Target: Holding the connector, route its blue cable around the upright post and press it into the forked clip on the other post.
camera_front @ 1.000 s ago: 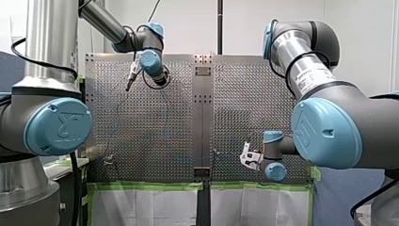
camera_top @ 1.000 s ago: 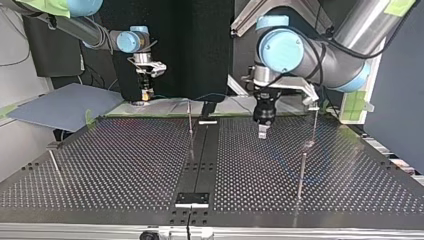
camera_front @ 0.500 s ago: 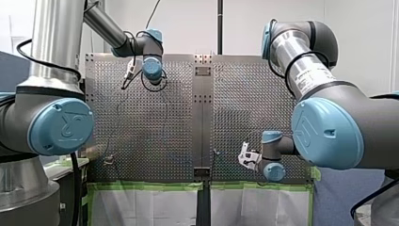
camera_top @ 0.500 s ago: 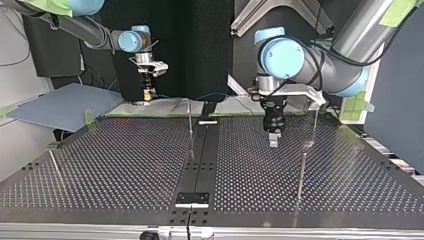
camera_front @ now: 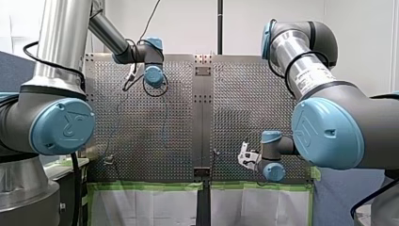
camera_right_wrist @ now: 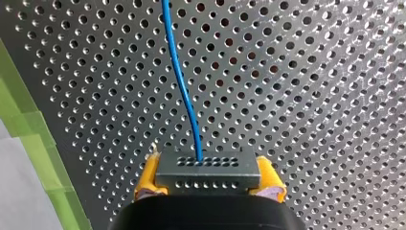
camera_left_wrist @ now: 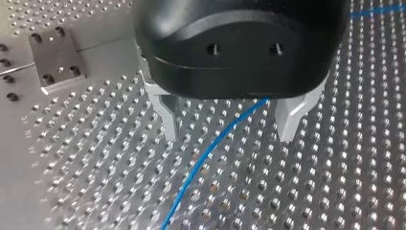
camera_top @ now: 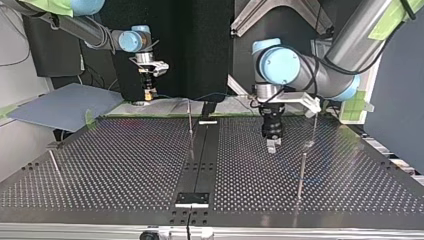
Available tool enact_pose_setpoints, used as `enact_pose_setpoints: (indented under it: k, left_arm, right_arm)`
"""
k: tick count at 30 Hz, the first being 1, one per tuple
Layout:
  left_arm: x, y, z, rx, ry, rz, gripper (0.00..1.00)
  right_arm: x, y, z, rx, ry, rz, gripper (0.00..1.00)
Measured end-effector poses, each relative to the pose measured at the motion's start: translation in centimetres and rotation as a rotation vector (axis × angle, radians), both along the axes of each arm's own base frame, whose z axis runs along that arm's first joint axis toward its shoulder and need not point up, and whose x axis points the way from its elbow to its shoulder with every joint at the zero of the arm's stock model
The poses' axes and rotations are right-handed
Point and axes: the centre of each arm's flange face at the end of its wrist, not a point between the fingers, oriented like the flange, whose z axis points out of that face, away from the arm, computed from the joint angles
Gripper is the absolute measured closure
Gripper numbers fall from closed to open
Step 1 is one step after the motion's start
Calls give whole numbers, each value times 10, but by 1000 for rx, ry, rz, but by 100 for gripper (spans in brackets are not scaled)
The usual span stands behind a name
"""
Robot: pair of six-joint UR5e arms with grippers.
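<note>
connector (camera_right_wrist: 207, 168) in right jaws, probably clamped

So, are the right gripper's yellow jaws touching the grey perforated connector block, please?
Touching: the right wrist view shows the grey perforated connector block pressed between my right gripper's yellow-padded jaws, with no gap either side.

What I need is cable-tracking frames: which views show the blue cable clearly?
Right wrist view: the thin blue cable is crisp against the perforated metal table. Left wrist view: clear between my left gripper's open jaws, blurring farther out. Front view: faint traces only. Top view: barely visible by the far edge.
</note>
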Motion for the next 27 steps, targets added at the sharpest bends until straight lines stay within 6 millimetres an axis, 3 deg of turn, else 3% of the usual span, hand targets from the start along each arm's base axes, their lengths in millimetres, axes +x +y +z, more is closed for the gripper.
enact_pose_setpoints:
  k: [16,27]
  left_arm:
    - [18,8,13,-12,-121,16,0]
    - [30,11,-5,-40,-112,7,0]
  right_arm:
    - [1,-1,1,-5,-15,6,100]
    - [2,-1,2,-10,-29,14,100]
